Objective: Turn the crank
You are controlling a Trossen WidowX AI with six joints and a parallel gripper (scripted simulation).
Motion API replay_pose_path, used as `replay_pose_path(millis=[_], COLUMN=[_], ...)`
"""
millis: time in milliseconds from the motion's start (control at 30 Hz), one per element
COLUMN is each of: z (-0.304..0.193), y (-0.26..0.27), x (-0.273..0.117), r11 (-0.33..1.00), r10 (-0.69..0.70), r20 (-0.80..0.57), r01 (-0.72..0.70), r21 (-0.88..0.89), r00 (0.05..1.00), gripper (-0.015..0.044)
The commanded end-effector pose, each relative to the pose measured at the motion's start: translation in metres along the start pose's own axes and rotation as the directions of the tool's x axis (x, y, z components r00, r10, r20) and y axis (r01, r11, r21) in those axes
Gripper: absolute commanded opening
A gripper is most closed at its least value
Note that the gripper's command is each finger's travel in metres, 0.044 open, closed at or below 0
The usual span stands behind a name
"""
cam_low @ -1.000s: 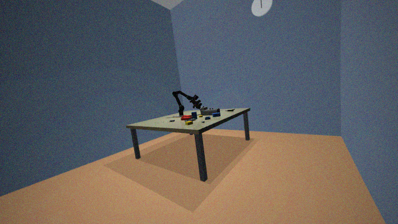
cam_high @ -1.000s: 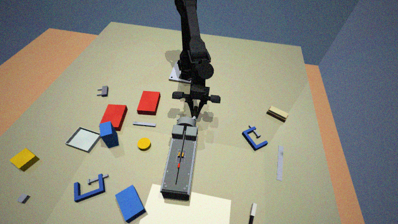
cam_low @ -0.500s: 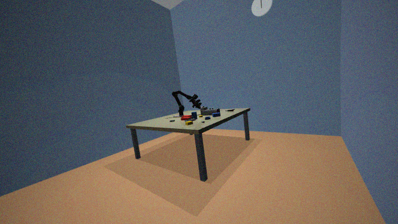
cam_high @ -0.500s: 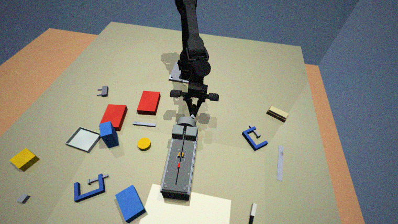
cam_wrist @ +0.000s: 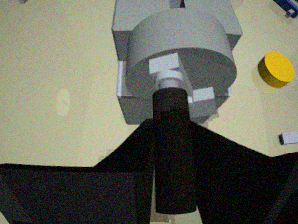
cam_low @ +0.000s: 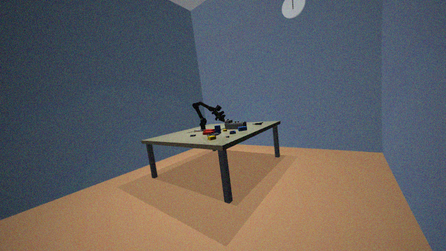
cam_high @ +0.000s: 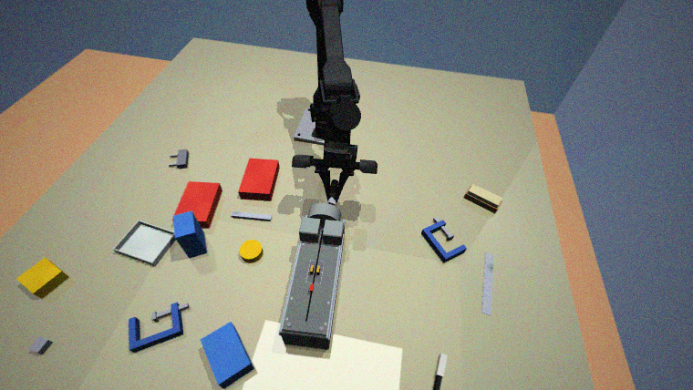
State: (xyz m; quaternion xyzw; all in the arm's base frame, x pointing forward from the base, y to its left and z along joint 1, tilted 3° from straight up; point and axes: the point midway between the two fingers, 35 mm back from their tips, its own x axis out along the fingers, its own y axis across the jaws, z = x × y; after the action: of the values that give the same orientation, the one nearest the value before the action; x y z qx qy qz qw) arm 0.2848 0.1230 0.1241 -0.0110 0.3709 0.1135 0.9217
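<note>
The machine (cam_high: pixel 300 291) (cam_low: pixel 235 125) is a long grey box with a slot along its top. The red pointer (cam_high: pixel 311 287) sits in the slot, off the two brass zero marks (cam_high: pixel 315 270), on the side away from the arm. The grey crank disc (cam_high: pixel 325 210) (cam_wrist: pixel 180 35) is at the end nearest the arm. The black crank handle (cam_wrist: pixel 172 145) sticks out from the crank arm toward the wrist camera. My gripper (cam_high: pixel 333 189) (cam_wrist: pixel 164 125) is shut on this handle, one finger on each side. In the exterior view the pointer is too small to make out.
Left of the machine are a yellow disc (cam_high: pixel 250 250) (cam_wrist: pixel 278 68), a grey bar (cam_high: pixel 251 216), red blocks (cam_high: pixel 259 179) (cam_high: pixel 197 202), a standing blue block (cam_high: pixel 189 233) and a flat blue block (cam_high: pixel 226 354). A blue clamp (cam_high: pixel 433 241) lies to the right. A pale sheet (cam_high: pixel 363 363) lies at the far end.
</note>
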Motion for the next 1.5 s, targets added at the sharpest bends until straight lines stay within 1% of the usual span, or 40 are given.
replay_pose_path(millis=[0,1467], z=[0.002,-0.003], y=[-0.008,-0.031], x=[-0.003,0.002], r11=[1.000,1.000], r10=[-0.021,-0.022], r20=[0.010,0.011], r01=[0.020,0.022], r21=[0.006,0.004], r00=[1.000,1.000], gripper=[0.0000,0.0000])
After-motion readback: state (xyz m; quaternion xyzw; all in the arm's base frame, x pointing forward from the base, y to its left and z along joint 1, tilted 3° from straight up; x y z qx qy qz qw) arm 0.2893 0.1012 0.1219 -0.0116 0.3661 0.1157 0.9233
